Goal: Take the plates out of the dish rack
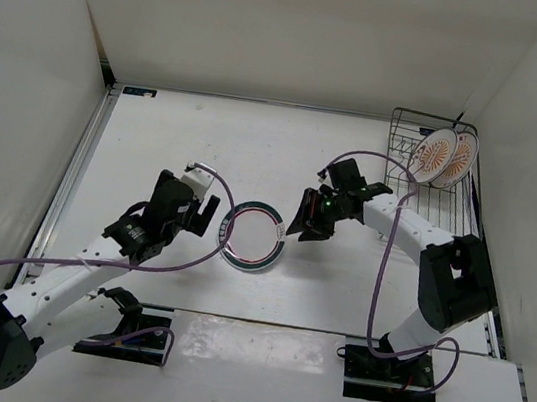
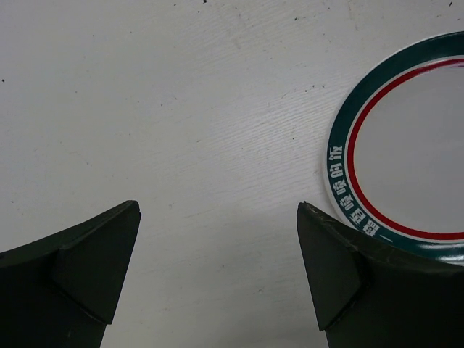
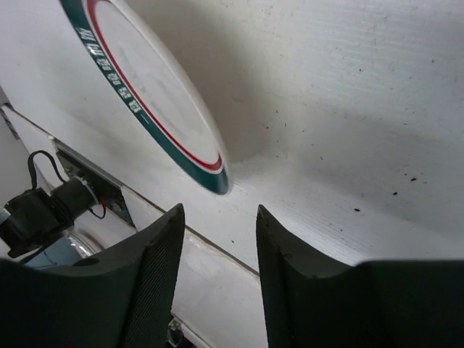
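A white plate with green and pink rim rings (image 1: pixel 254 234) is tilted between the arms, its right edge off the table; it shows at the right of the left wrist view (image 2: pixel 406 138) and at the top of the right wrist view (image 3: pixel 145 80). Two plates with orange sunburst centres (image 1: pixel 444 157) stand upright in the black wire dish rack (image 1: pixel 431 180) at the far right. My left gripper (image 1: pixel 208 214) is open and empty just left of the ringed plate. My right gripper (image 1: pixel 303 222) is open and empty just right of that plate, fingertips (image 3: pixel 168 225) apart.
White walls enclose the table on the left, back and right. The dish rack stands against the right wall. A purple cable loops from each arm. The arm bases (image 1: pixel 395 367) sit on a white board at the near edge.
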